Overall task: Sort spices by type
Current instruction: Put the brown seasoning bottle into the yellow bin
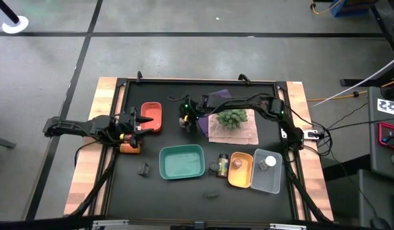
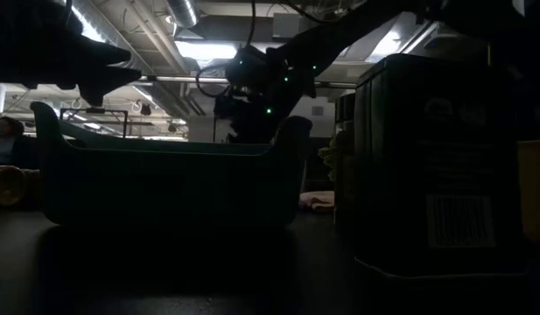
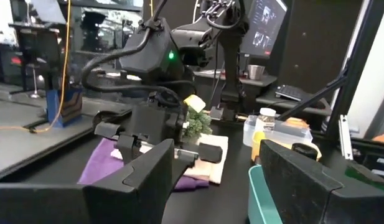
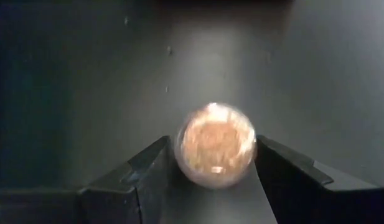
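My right gripper [image 1: 186,121] [image 4: 213,163] points down at the black table beside the red tray [image 1: 151,117], part open around a brownish-amber jar [image 4: 215,144]. My left gripper [image 1: 140,124] [image 3: 210,174] hovers open and empty at the red tray's left side, over an orange thing [image 1: 129,147]. One jar sits in the orange tray [image 1: 241,179], and a white-capped jar [image 1: 269,161] sits in the clear tray [image 1: 265,185]. Two more jars [image 1: 219,161] stand between the teal tray [image 1: 182,161] and the orange tray. Dark lumpy pieces [image 1: 143,168] [image 1: 211,193] lie on the table. My right gripper has the amber jar between its two open fingers [image 4: 148,168], one on each side of its round wall [image 4: 182,155]. The fingers come from above, pointing down, and the jar's round end faces the wrist camera. Whether the jar is clear of the table, I cannot tell.
A spiky green ball plant [image 1: 232,118] sits on a beige cloth [image 1: 244,133] right of my right gripper, with a purple cloth [image 1: 217,96] behind it. In the low view the teal tray [image 2: 164,175] and a near jar [image 2: 436,166] fill the foreground. Free table lies along the near edge.
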Controlling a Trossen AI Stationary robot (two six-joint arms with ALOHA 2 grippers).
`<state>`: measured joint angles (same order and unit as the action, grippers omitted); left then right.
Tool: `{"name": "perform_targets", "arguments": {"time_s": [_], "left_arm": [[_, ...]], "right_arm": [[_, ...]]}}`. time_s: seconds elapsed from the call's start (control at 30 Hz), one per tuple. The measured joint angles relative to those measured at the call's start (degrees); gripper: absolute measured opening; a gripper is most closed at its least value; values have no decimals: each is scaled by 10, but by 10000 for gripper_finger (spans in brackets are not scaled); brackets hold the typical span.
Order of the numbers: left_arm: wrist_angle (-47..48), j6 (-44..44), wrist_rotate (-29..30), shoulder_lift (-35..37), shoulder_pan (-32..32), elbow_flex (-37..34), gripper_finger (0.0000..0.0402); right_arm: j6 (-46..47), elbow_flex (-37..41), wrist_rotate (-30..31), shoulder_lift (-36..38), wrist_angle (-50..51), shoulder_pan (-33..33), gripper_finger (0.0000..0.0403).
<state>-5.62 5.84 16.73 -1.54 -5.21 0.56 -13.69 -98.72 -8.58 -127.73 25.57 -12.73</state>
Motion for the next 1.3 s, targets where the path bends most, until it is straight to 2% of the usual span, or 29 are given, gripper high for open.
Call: {"name": "perform_targets", "arguments": {"time_s": [0.23, 0.4, 0.67, 1.03, 1.3], "left_arm": [[9, 32, 0, -1, 0, 0, 227], [8, 34, 0, -1, 0, 0, 227], [8, 41, 0, -1, 0, 0, 227], [23, 47, 0, -1, 0, 0, 227], [26, 47, 0, -1, 0, 0, 227]], "right_arm": [[2, -1, -5, -14, -22, 0, 222], [2, 0, -10, -15, -20, 0, 186], [17, 0, -10, 0, 9, 0, 185], [45, 0, 6, 125, 190, 22, 185], [174, 0, 18, 225, 292, 97, 185]]}}
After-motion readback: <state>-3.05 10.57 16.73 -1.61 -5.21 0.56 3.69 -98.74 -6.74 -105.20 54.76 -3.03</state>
